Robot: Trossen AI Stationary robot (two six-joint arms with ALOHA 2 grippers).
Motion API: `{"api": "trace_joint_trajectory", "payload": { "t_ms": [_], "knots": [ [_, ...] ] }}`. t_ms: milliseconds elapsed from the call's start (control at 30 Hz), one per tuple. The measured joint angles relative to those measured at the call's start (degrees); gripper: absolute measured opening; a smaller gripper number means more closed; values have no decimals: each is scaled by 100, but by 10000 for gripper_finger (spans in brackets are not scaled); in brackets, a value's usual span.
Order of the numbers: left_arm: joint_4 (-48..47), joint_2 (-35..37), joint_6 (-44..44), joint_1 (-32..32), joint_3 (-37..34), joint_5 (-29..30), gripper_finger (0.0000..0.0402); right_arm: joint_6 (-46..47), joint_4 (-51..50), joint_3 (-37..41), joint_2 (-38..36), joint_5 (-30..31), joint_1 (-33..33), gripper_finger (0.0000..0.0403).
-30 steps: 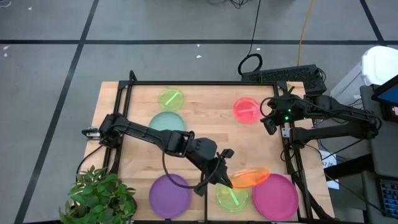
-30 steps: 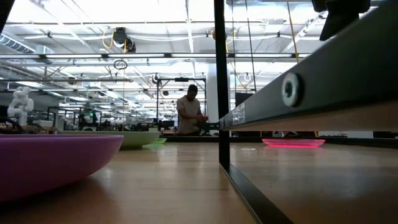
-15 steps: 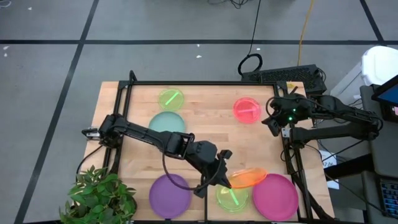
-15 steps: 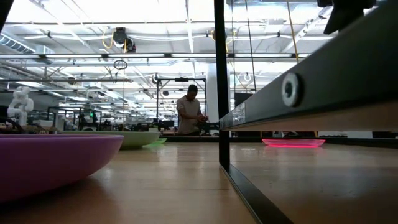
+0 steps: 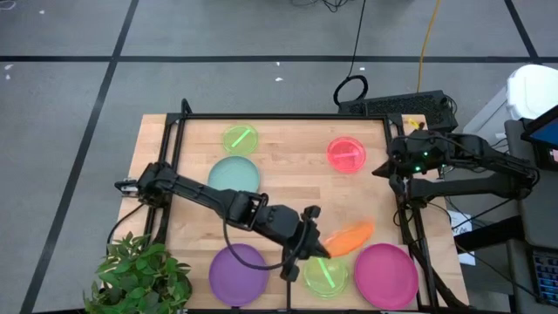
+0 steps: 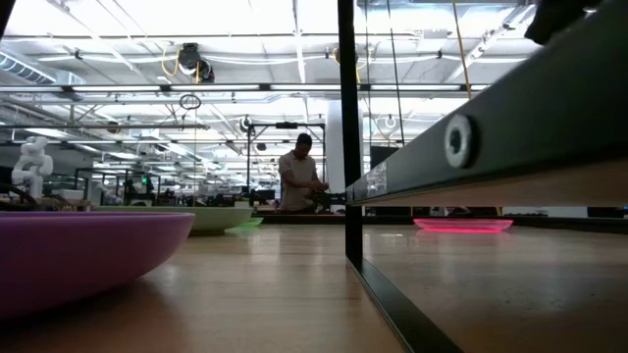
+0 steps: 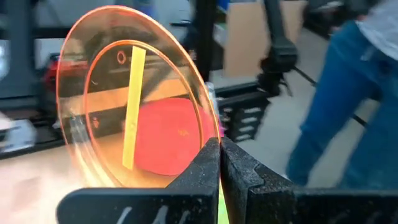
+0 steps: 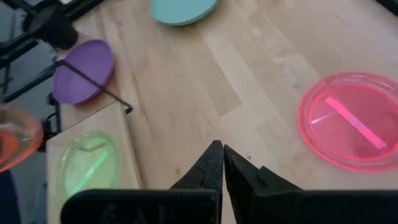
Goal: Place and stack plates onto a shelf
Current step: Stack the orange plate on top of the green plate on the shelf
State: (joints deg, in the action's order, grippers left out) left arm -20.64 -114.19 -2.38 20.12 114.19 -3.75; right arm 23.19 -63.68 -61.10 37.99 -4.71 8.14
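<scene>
Wooden bench (image 5: 288,187): the left gripper (image 5: 312,247), fingers clamped on the orange plate's (image 5: 349,237) rim, has drawn it back from over the magenta plate (image 5: 384,275); it now hangs tilted above the shelf's (image 5: 349,283) green plate (image 5: 326,276). The right gripper (image 5: 381,170), fingers pressed together and empty, has retreated toward the bench's right edge beside the red-pink plate (image 5: 346,154).

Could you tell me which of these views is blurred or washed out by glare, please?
Low view: bright ceiling lights wash out the top, and the near round purple plastic plate is out of focus. Left wrist view: the room behind the translucent orange plate is blurred. High view: evenly lit and sharp.
</scene>
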Motion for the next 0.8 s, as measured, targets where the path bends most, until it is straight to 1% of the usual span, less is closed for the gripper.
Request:
{"api": "trace_joint_trajectory", "payload": {
  "t_ms": [100, 333, 433, 567, 667, 800],
  "knots": [
    [205, 0, -40, -67, 0, 237, 5, -53, 2, 0, -79, -3, 1, 0],
    [743, 0, -268, -128, 0, 201, 5, -149, 2, 0, -188, -6, 1, 0],
    [636, -39, -382, -34, 0, 196, 5, -147, 2, 0, -198, -4, 2, 0],
    [336, -374, -595, 195, -3, 171, 5, -128, 2, 0, -197, -4, 1, 0],
    [328, -660, -791, 331, -11, 162, 5, -21, 3, 0, -199, 7, 2, 0],
    [387, -837, -869, 455, -9, 272, 5, 17, 2, 0, -198, 9, 2, 0]
  ]
}}
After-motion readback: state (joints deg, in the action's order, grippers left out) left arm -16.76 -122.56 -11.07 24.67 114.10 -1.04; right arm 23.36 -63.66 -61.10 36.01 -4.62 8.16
